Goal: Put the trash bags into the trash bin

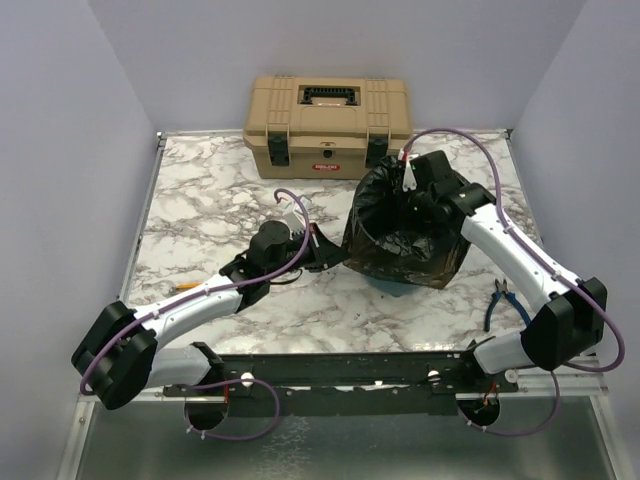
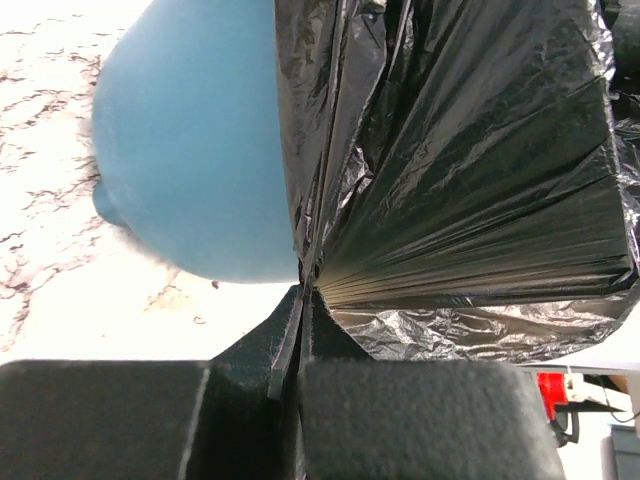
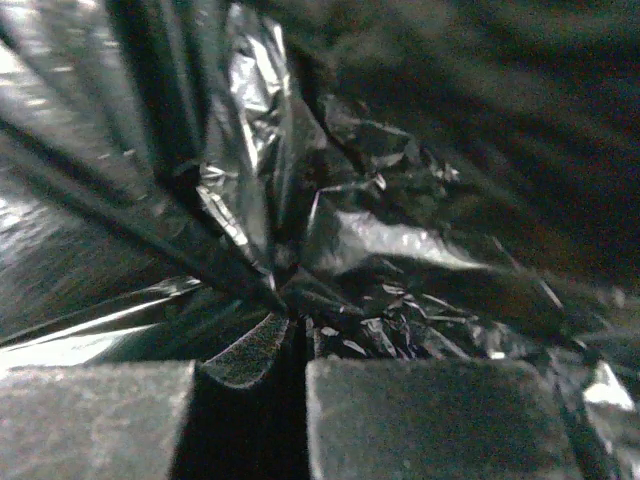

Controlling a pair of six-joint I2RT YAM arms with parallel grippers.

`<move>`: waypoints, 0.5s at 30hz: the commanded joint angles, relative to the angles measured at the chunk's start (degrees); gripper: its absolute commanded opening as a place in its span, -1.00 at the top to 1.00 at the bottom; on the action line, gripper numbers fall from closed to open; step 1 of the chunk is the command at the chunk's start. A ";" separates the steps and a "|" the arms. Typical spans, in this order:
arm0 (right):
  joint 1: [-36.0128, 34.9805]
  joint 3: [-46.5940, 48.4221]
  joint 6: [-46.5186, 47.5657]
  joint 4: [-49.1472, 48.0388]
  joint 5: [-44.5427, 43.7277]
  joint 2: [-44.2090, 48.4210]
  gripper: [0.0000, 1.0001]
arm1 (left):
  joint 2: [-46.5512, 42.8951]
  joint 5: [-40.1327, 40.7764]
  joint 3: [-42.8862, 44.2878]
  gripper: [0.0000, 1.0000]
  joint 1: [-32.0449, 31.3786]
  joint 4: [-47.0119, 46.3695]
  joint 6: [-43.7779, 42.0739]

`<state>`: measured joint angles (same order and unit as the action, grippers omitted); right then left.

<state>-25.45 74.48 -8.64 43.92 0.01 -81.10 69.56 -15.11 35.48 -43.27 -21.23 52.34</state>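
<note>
Draping the teal trash bin (image 2: 190, 150) on the surface (image 1: 210, 200), the black trash bag (image 1: 405, 240) is clamped at its left side by the left hand (image 1: 325, 252), on the inside by the right hand (image 1: 415, 180).

The top camera looks down from high behind onto the whole table (image 1: 200, 215). Both wrist cameras sit pressed up close against the bag (image 2: 470, 160), which all three views share.
</note>
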 commanded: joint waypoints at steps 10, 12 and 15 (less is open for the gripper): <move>-0.75 -11.49 0.32 -9.31 -5.91 1.72 0.87 | 0.75 1.63 4.14 1.00 -0.33 5.88 -4.68; -0.79 -12.31 0.47 -9.72 -6.45 0.45 0.87 | 0.75 1.35 4.09 1.00 -0.33 5.97 -4.72; -0.80 -13.18 0.60 -11.10 -8.06 -2.28 0.88 | 0.68 1.27 3.96 1.00 -0.32 6.05 -4.70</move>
<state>-25.96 62.87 -7.97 36.29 -3.53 -81.01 69.89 -14.44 38.26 -43.27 -17.06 48.97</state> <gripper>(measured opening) 0.062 0.003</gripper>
